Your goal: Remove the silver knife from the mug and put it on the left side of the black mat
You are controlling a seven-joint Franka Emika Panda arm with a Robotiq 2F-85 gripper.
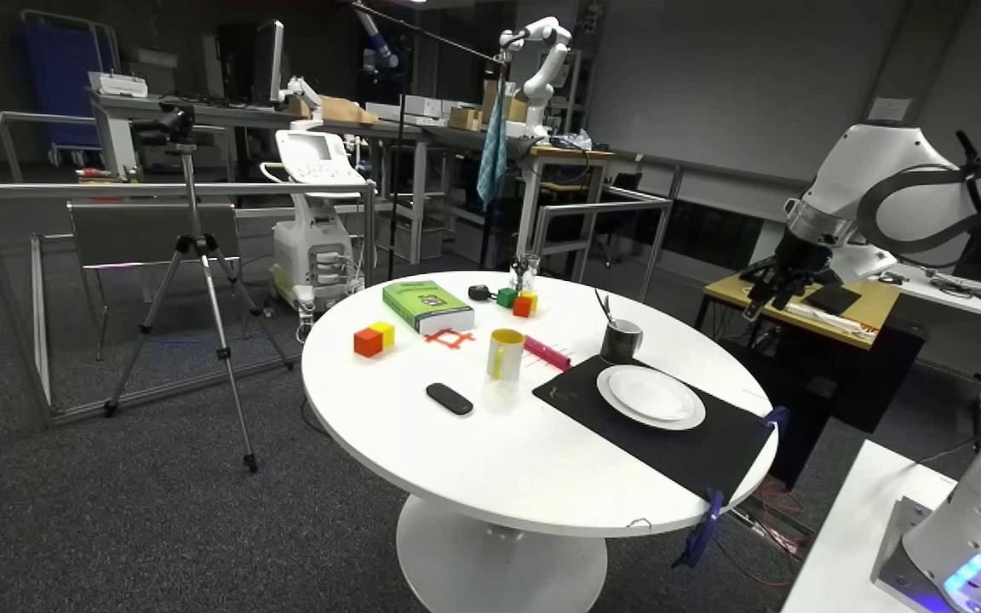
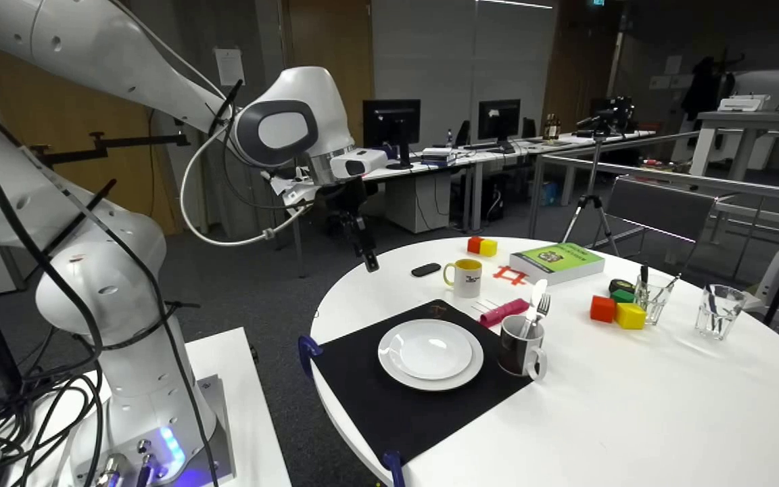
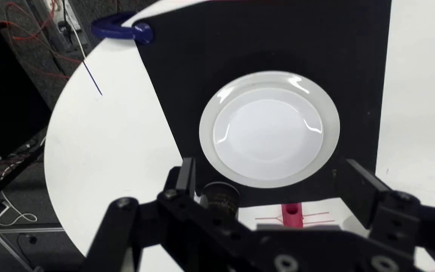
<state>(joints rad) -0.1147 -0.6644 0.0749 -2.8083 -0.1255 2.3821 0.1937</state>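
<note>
Between the jaws, only air: the gripper (image 3: 269, 165) is spread wide, nothing in its hold, up off everything and touching nothing. Straight on from the jaws in the wrist view come the stacked plates (image 3: 270, 132), white on the black mat (image 3: 217, 41), bare strips of it showing to either side. Now over beside one of the jaws, partly behind the gripper, there's the dark mug (image 3: 221, 194), upright at the mat's corner, its contents hidden from this angle. An exterior view has them: a fork (image 2: 544, 304) and, leaning next to it, what looks like the silver knife (image 2: 537, 291). Closer to the gripper body in the wrist view, off the mat, lie the pink tube (image 2: 503, 312) and the yellow-handled cup (image 2: 466, 277). So by my reckoning nothing is done yet: no grip, no knife on the mat. All left to play: reach the mug, pick knife from fork, draw it out, lay it on the left.
</note>
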